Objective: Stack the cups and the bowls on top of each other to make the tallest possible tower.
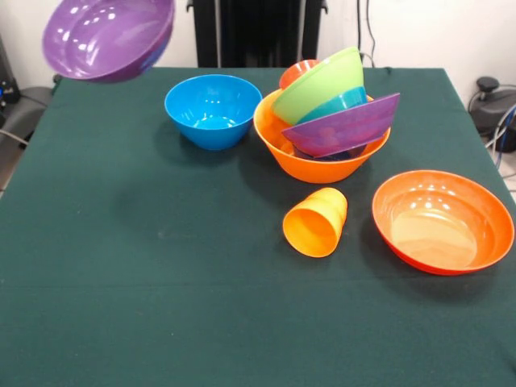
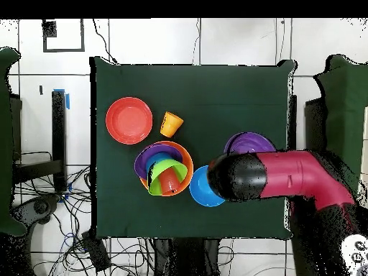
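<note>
A purple bowl (image 1: 109,36) hangs tilted in the air over the table's far left corner; it also shows in the overhead view (image 2: 249,141) beside the arm's end (image 2: 237,176). The gripper is hidden under the arm. The tower stands at the middle: a large yellow-orange bowl (image 1: 318,165) (image 2: 188,162) holding a tilted purple bowl (image 1: 343,127), a blue bowl (image 1: 343,103), a lime green bowl (image 1: 318,85) (image 2: 162,178) and a red-orange cup (image 1: 297,72) (image 2: 171,183). A yellow-orange cup (image 1: 316,222) (image 2: 171,123) lies on its side in front of it.
A medium blue bowl (image 1: 214,109) (image 2: 205,188) stands upright left of the tower. A wide red-orange bowl (image 1: 442,219) (image 2: 129,120) sits at the front right. The table has a dark green cloth (image 1: 161,282). The robot's pedestal (image 1: 258,32) stands behind the table.
</note>
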`<state>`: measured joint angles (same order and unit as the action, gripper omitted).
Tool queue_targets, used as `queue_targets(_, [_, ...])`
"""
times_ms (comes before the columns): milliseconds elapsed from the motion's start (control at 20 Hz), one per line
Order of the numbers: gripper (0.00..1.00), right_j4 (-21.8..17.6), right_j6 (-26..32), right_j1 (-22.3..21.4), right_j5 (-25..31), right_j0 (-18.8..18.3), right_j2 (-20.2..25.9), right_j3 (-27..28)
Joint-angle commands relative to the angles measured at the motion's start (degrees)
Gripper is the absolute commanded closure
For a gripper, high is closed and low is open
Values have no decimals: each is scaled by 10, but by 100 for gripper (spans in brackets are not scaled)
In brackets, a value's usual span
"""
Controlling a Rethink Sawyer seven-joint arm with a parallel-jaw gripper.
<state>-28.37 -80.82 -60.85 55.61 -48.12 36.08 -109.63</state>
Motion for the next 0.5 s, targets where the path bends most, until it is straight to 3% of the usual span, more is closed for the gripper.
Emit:
queue_targets(50, [100, 15, -121, -4, -48, 54, -39, -56])
queue_targets(500, [100, 79, -170, -54, -54, 116, -55, -99])
